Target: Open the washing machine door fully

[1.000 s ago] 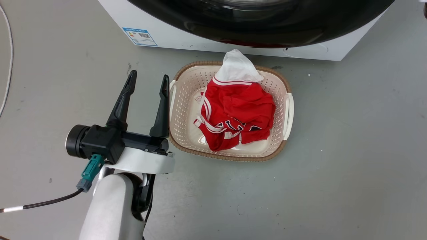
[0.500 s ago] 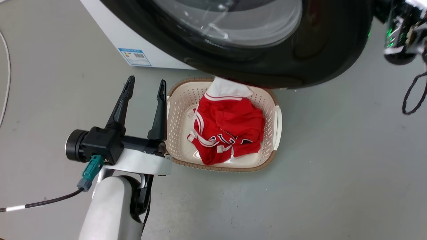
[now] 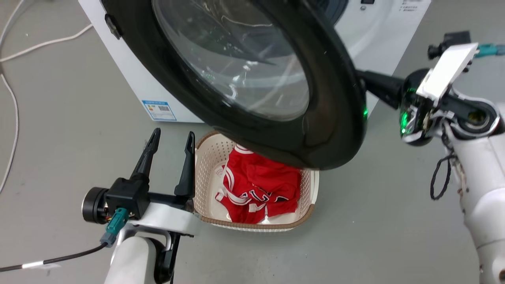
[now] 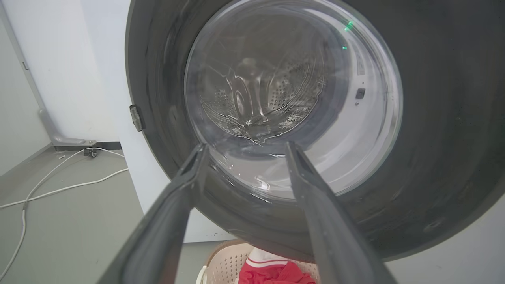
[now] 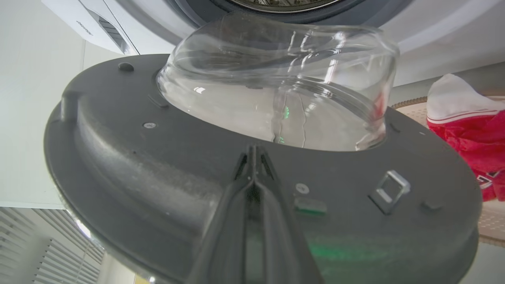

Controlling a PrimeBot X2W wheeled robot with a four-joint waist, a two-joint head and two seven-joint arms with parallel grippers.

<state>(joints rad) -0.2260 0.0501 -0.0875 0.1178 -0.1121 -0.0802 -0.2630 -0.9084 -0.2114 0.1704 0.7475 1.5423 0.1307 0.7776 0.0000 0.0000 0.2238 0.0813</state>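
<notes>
Up at 12 o'clock, the door (image 3: 331, 118) stands partly open off the washer (image 3: 394, 23), over the basket (image 3: 201, 173) of red laundry (image 3: 260, 185). Right end effector (image 5: 252, 152) is pinched narrow, tips on the door's grey inner face near its 3 o'clock edge. Left end effector (image 3: 173, 135) sits wide at 7 o'clock.

Test lab: bare grey floor (image 3: 394, 221), loose cables (image 3: 17, 118)

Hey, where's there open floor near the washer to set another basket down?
Bare floor lies between the laundry basket and the right arm. Another patch is left of the left end effector, in front of the white machine. It is crowded under the washing machine door, which overhangs the basket.
</notes>
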